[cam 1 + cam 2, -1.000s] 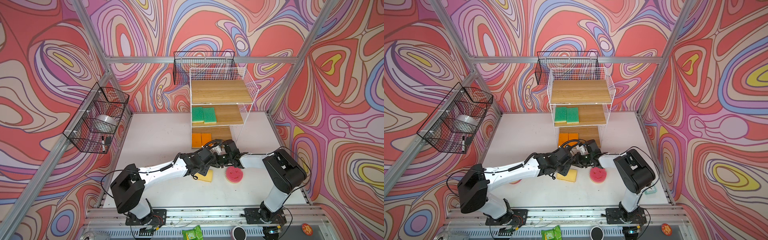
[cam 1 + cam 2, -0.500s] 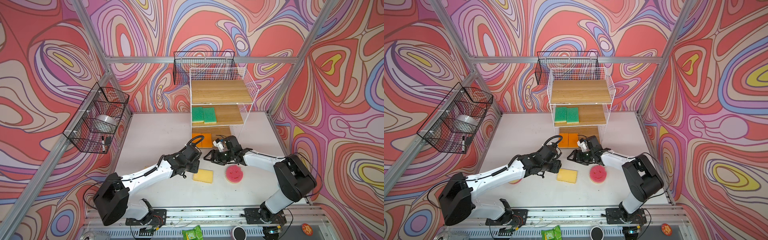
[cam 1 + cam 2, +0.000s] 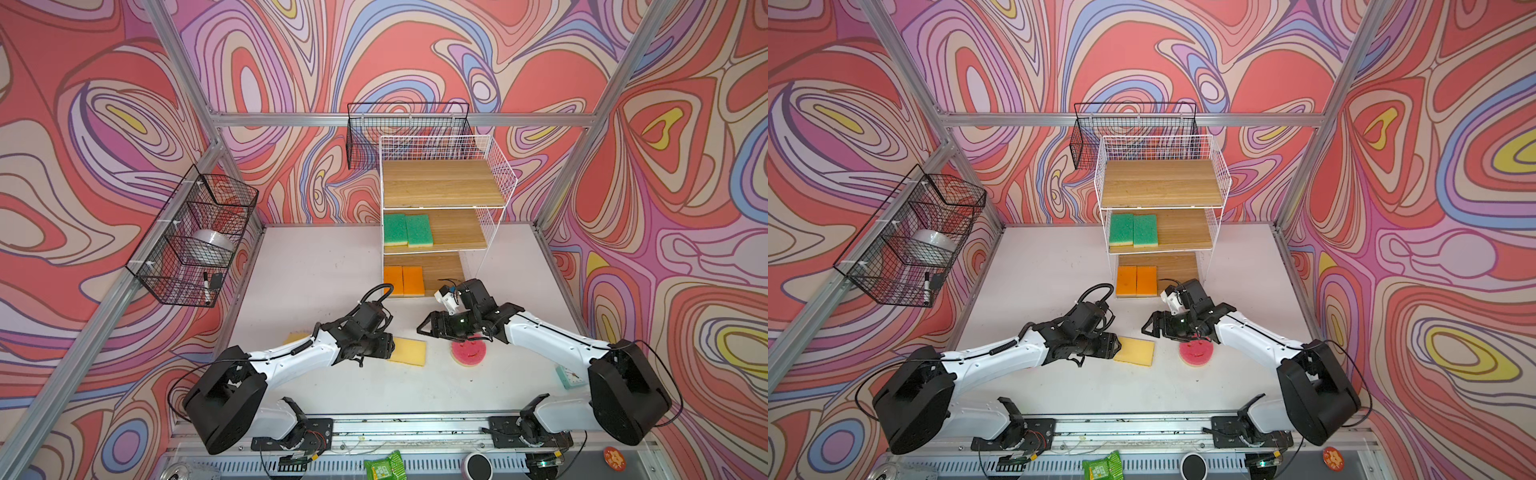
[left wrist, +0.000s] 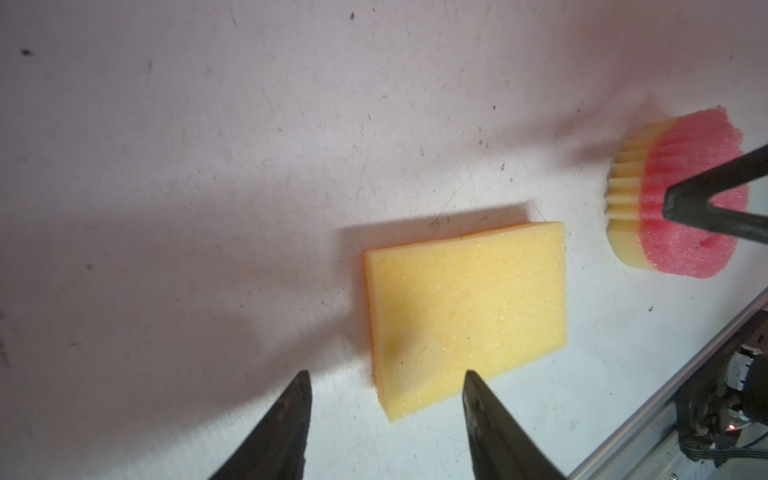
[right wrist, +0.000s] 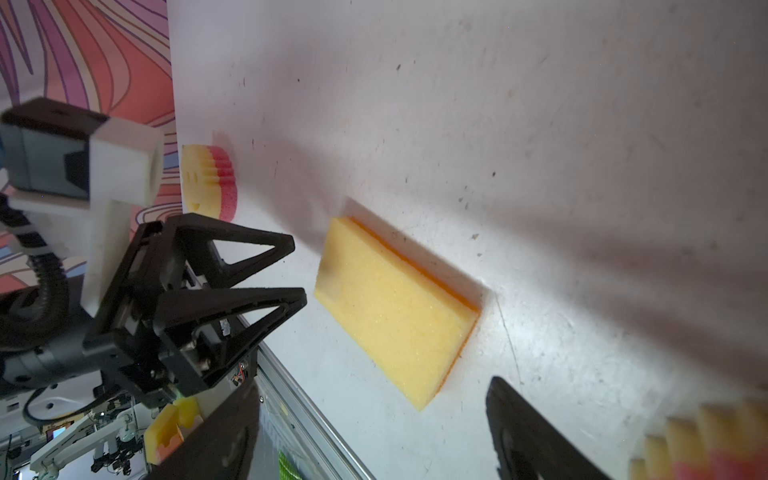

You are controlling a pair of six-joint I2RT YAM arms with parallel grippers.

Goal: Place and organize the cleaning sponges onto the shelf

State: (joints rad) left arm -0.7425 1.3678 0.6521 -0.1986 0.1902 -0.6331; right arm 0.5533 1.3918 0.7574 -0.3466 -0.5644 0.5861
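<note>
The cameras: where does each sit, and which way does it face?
Both top views: high above the front edge, looking down at table and shelf; both arms, left gripper and right gripper show.
Left wrist: on the left arm, looking past its open gripper at the yellow sponge and round pink sponge.
Right wrist: on the right arm, facing the yellow sponge and left gripper past its own gripper.
Shared: all views show the yellow sponge.

The shelf [image 3: 505, 176] stands at the back of the desk [image 3: 324, 266]. 2 sponges [image 3: 407, 229] lie side by side at the left of its middle tier, 2 others [image 3: 404, 280] below them on the bottom tier. In front, on the desk, a flat sponge [image 3: 411, 352] lies left of a round sponge [image 3: 469, 355], apart.
</note>
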